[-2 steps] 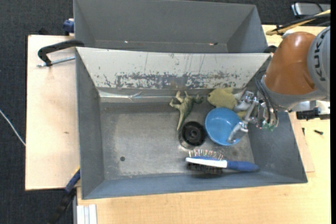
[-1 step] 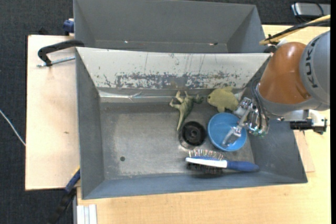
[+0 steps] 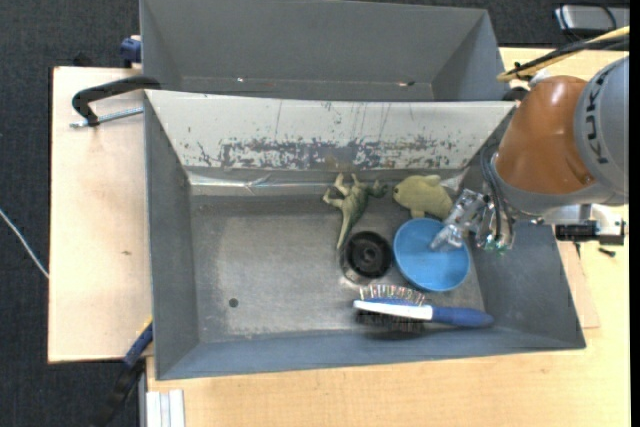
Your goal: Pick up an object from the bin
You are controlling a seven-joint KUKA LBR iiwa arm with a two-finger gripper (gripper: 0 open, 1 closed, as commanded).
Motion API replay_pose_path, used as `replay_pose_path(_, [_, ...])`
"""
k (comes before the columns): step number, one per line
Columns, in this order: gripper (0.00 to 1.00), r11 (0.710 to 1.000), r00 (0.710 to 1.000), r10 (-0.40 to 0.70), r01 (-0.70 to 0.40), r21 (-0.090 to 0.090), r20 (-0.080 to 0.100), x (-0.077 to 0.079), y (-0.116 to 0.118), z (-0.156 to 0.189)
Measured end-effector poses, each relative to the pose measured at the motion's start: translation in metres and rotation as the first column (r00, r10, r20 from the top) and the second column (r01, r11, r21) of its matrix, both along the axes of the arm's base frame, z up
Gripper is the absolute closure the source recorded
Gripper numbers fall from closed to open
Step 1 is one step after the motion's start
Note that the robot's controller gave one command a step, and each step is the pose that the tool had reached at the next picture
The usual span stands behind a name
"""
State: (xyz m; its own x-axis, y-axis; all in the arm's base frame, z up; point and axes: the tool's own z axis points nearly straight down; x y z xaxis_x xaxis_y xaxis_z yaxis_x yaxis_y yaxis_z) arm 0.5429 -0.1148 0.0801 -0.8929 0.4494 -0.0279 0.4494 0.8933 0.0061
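Camera view: looking down into the bin, arm coming in from frame right.
Nearest thing: blue bowl (image 3: 428, 265), on the bin floor right of centre, in the lower-right part of the frame, mouth up.
Bowl build: round, thin-walled, smooth and slightly glossy. It looks like moulded plastic. My read is that the rim is the only edge to pinch.
Gripper: gripper (image 3: 458, 227) sits low over the bowl's upper-right rim. I can't confirm contact with it.
Gripper state: can't tell how far open it is. I see nothing held in it.
Progress: approach looks about done. The bowl sits flat on the floor, so nothing is picked yet. Grasp, lift and clearing the bin walls are all left.
Above bowl: yellow-green soft toy (image 3: 424, 195), lumpy and matte, likely plush, just beside the bowl's top edge.
Left of that: green dinosaur figure (image 3: 352, 199), thin limbs, irregular, probably rubbery plastic.
Left of bowl: black round part (image 3: 368, 255), squat, with a dark centre, close to the bowl's rim.
Below bowl: brush (image 3: 400, 307) lying flat, pale bristles over a dark head, blue handle pointing frame right.
Wrist: orange cover (image 3: 540, 140), smooth and domed, upper right.
Bin: grey sheet-metal bin (image 3: 250, 315), sloped walls, scuffed back wall, left half of the floor bare.
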Motion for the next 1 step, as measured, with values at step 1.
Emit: replay_pose_path(1, [1.0,1.0,1.0,-0.014,0.014,0.004,-0.015,-0.0235,-0.0165,0.1507])
